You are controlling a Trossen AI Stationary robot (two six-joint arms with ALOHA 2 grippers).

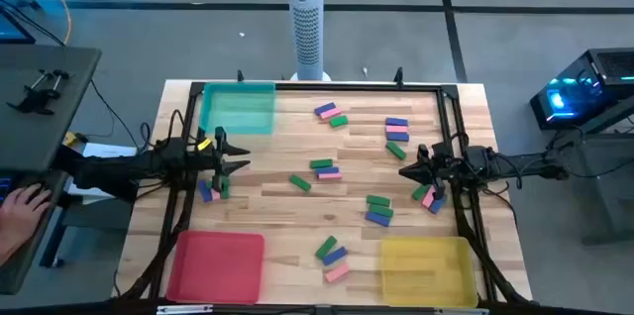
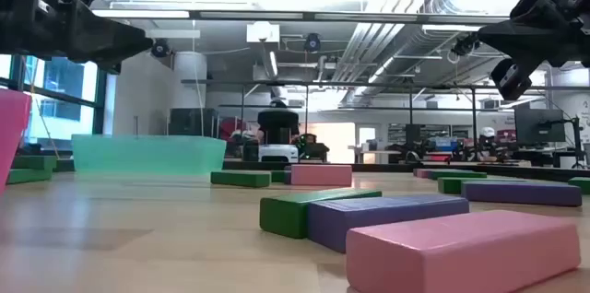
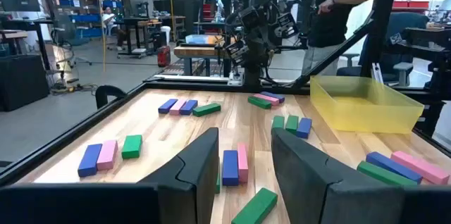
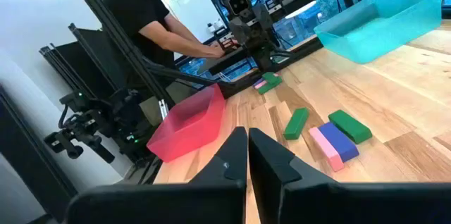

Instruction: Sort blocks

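On the pale wooden plank table (image 1: 297,218), framed by a dark metal rail, three shallow square plastic trays sit near its corners: a translucent teal tray (image 1: 238,109) at the far left, a red tray (image 1: 216,265) at the near left and a yellow tray (image 1: 428,268) at the near right; beyond the far edge stands a white perforated tower (image 1: 306,18) on the grey floor, a person's hand (image 1: 20,204) rests at a desk on the left, and the left wrist view shows a person in a dark shirt (image 3: 338,9) standing in an open workshop; the left gripper (image 1: 238,165) hovers above the table's left side with its dark fingers (image 3: 310,175) held partly apart and nothing between them; the right gripper (image 1: 405,171) hovers above the right side, its two fingers (image 4: 271,157) pressed together and empty; the small flat rectangular blocks in pink, blue and green (image 1: 325,168) lie flat and scattered across the middle and right of the table, mostly in clusters of two or three lying side by side, their long axes pointing various ways, some across the table and others at a slant; one cluster (image 1: 211,189) lies just below the left gripper and another (image 1: 428,196) just below the right gripper; from the low view a green, a blue and a pink block (image 2: 461,247) lie closest.
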